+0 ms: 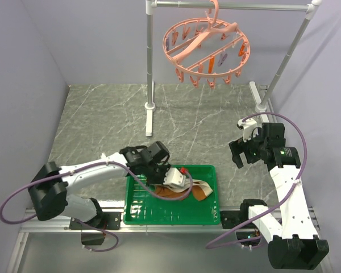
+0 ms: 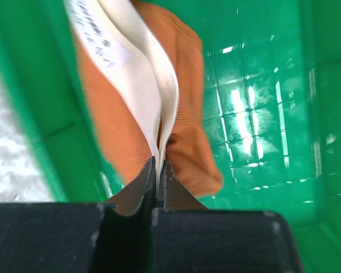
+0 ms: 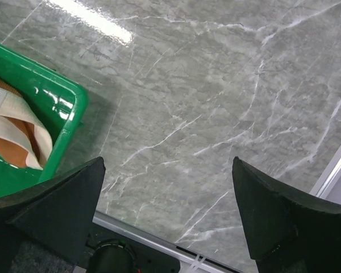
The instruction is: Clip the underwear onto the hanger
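Observation:
The rust-orange underwear [image 2: 187, 96] with a cream waistband lies in the green tray [image 1: 142, 213]; it also shows in the top view [image 1: 179, 190] and at the left edge of the right wrist view [image 3: 11, 128]. My left gripper [image 2: 157, 165] is inside the tray, shut on the cream waistband [image 2: 150, 96]. The salmon-pink round hanger [image 1: 206, 48] with its small clothespins hangs from the rack's top bar at the back. My right gripper [image 3: 167, 168] hovers open over the bare marble to the right of the tray, holding nothing.
A grey metal rack [image 1: 150, 68] stands at the back, with one upright at left and a slanted leg [image 1: 287, 57] at right. The tray's corner [image 3: 68, 102] lies left of the right gripper. A metal rail [image 3: 153, 236] runs along the table's near edge.

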Controlling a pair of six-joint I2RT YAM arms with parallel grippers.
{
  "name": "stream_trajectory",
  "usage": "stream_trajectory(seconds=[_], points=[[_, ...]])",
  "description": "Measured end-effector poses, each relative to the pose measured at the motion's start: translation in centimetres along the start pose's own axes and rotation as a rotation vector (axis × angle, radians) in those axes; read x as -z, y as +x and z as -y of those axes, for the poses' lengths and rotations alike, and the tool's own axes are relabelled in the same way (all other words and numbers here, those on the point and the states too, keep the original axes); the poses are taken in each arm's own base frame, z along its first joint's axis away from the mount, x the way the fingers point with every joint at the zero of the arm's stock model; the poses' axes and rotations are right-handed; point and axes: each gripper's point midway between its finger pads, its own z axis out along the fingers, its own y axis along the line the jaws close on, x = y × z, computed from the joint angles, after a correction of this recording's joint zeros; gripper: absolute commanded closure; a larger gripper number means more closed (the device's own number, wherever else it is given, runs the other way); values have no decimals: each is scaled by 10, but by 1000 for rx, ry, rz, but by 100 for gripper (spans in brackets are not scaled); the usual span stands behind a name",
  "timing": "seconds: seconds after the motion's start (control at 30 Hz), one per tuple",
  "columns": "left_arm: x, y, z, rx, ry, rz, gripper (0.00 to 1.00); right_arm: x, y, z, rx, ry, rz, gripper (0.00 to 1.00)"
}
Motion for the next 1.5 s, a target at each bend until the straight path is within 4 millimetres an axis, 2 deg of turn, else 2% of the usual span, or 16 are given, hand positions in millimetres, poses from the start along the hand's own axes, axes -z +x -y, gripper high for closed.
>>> stream_trajectory(seconds=[0.1, 0.17, 0.27, 0.33, 0.47, 0.53, 0.6, 0.73, 0.8, 1.03, 1.2, 1.27, 1.33, 1.37, 1.47, 1.5], points=[[28, -13, -13, 71, -45, 63, 100, 0, 0, 0, 0, 1, 1, 0], [59, -23, -36, 140, -111, 126, 100, 0, 0, 0, 0, 0, 2, 0], [124, -39, -85, 252, -236, 228, 100, 0, -1, -1, -1, -8, 4, 0], [166, -49, -111, 306, -295, 280, 100, 0, -3, -2, -1, -16, 8, 0], [226, -55, -142, 437, -297, 373, 100, 2, -13, -1, 0, -26, 21, 0], [244, -47, -152, 529, -279, 415, 100, 3, -18, 0, -1, -31, 29, 0], [256, -30, -157, 649, -260, 453, 100, 3, -22, 0, -4, -36, 36, 0], [275, 3, -153, 872, -253, 496, 100, 2, -23, -2, -9, -46, 36, 0], [288, 12, -154, 957, -289, 518, 100, 1, -23, -2, -14, -51, 32, 0], [346, 45, -152, 1188, -643, 560, 100, -5, -22, -4, -30, -75, 17, 0], [374, 55, -153, 1339, -889, 577, 100, -9, -22, -3, -38, -85, 6, 0], [375, 62, -158, 1390, -966, 581, 100, -11, -22, -4, -40, -91, 4, 1], [363, 64, -162, 1424, -994, 569, 100, -13, -22, -5, -47, -103, 1, 1], [349, 60, -165, 1441, -987, 558, 100, -13, -23, -6, -51, -110, 0, 1], [312, 39, -171, 1453, -929, 546, 100, -13, -27, -8, -63, -128, 7, 1], [297, 27, -173, 1452, -898, 545, 100, -13, -29, -9, -64, -134, 12, 1]])
